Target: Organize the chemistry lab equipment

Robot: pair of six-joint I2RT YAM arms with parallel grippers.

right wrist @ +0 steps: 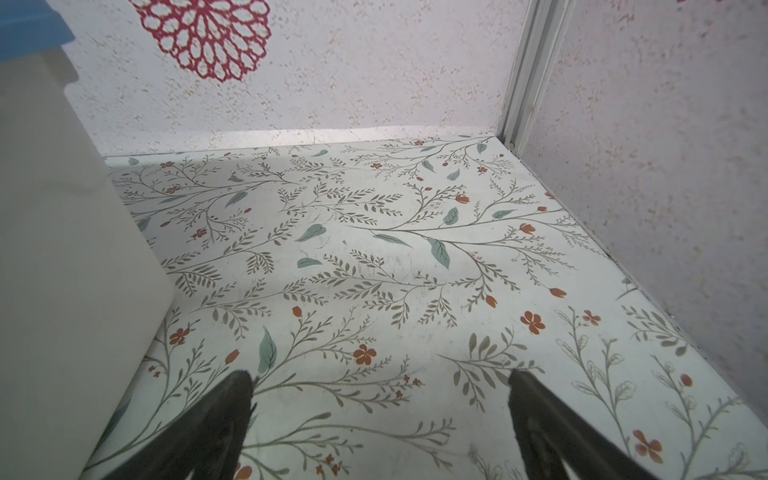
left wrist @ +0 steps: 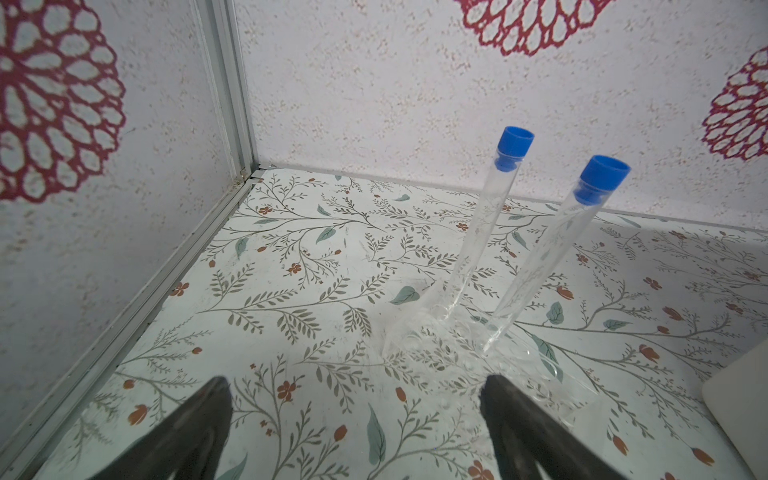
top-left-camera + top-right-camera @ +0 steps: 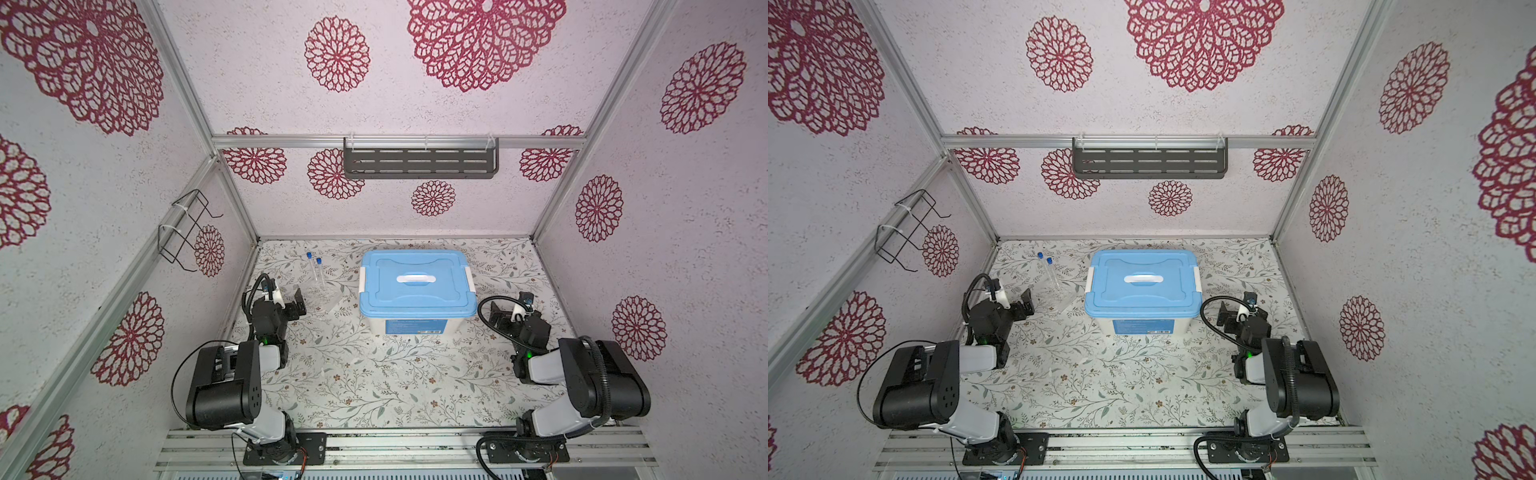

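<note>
Two tubes (image 2: 482,232) are standing in the clear holder (image 2: 436,345), and the lid (image 3: 415,299) is sitting shut on the box (image 3: 376,326), so I judge you are nearly finishing; what is lying inside is hidden. In a top view the holder is resting on the desk (image 3: 374,386) at 9 o'clock of the box, just beside your left jaws, at 3 o'clock from them. Left and right jaws are both standing spread, holding nothing.
</note>
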